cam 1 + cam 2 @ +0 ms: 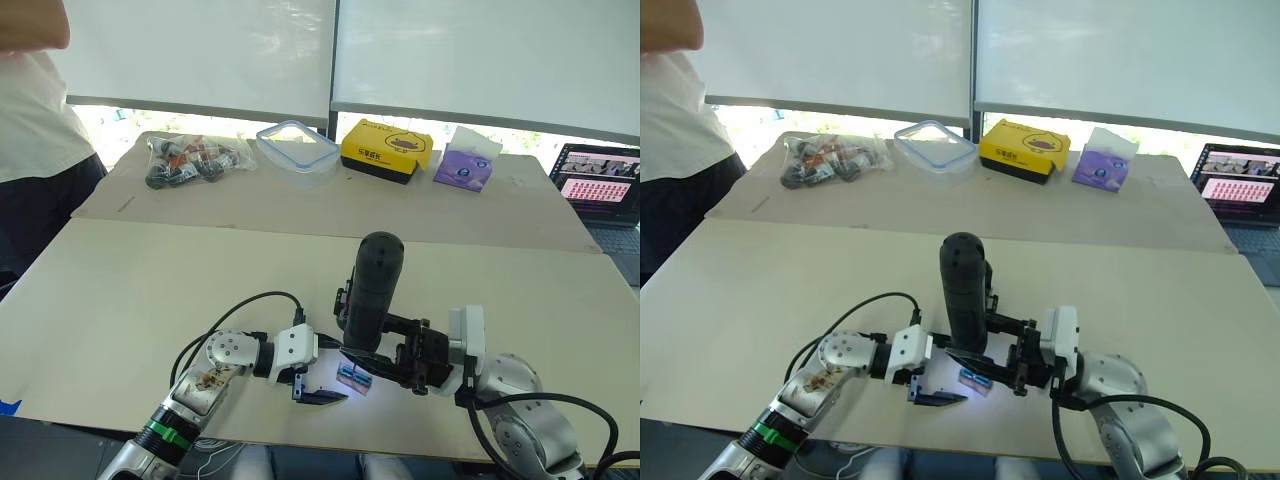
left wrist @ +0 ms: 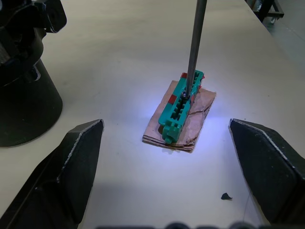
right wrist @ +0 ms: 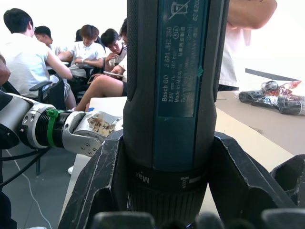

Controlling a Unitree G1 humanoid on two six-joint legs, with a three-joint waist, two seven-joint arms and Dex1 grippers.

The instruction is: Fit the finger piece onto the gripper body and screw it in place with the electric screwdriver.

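Observation:
My right gripper (image 1: 392,352) is shut on the electric screwdriver (image 1: 374,288), a black cylinder held upright near the table's front edge; its fingers (image 3: 97,179) clamp the barrel (image 3: 171,81). The thin metal bit (image 2: 195,43) comes down onto a small green block (image 2: 181,107) lying on brown card, lit by the white tip light. My left gripper (image 2: 165,126) sits just left of that block, open, fingers (image 2: 71,171) on either side of it without touching. The gripper body (image 2: 24,90), black with a round base, stands beside the block, mostly behind the screwdriver in the head views. The finger piece is out of view.
On the far table are a bag of parts (image 1: 190,160), a clear plastic container (image 1: 297,145), a yellow box (image 1: 387,150), a purple tissue pack (image 1: 464,165) and a laptop (image 1: 600,185). A person (image 1: 30,110) stands at the far left. The table's front edge is close.

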